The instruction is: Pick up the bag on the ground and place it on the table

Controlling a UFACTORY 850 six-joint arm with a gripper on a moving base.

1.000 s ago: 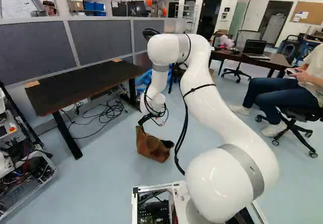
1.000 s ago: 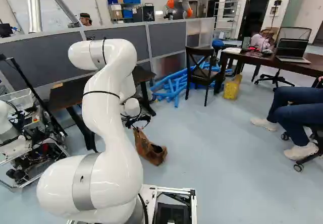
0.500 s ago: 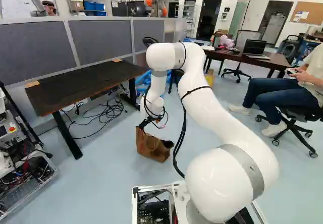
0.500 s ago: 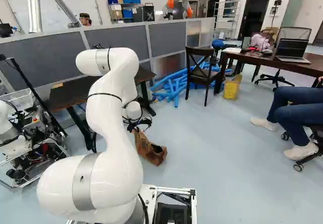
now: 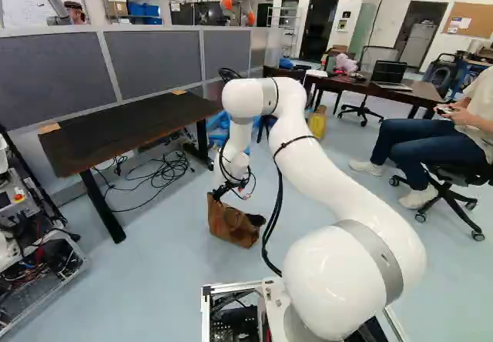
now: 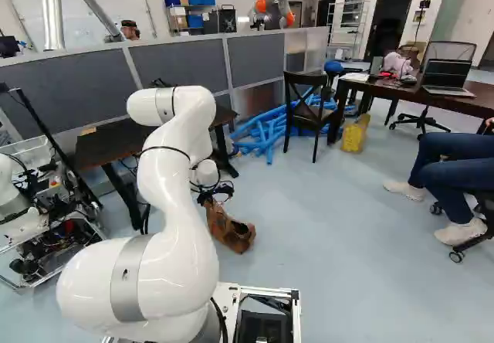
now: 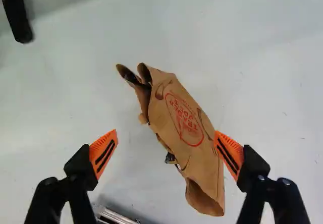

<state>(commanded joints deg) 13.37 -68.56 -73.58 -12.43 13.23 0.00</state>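
In the left base view my gripper (image 5: 220,190) hangs at the top of the brown paper bag (image 5: 231,225), at its nearer-to-table side. The bag stands on the floor, right of the dark table (image 5: 123,130). From the wrist, the gripper (image 7: 166,152) is open, its orange pads wide apart. Below and ahead of them is the bag (image 7: 184,120), slanting across, with one orange pad (image 7: 229,151) over its edge. Nothing is gripped. Whether that pad touches the paper I cannot tell. The right base view shows the bag (image 6: 230,231) partly behind the arm.
Black cables (image 5: 166,171) lie under the table, whose leg (image 5: 104,207) stands left of the bag. A chair (image 6: 307,111) and blue tubes (image 6: 266,130) are farther back. Equipment on a cart (image 5: 35,249) stands at the left. Another robot (image 6: 272,7) is behind the partition.
The upper bend of my arm has come down, and its wrist has shifted slightly against the bag's top. The bag and the base have stayed put.
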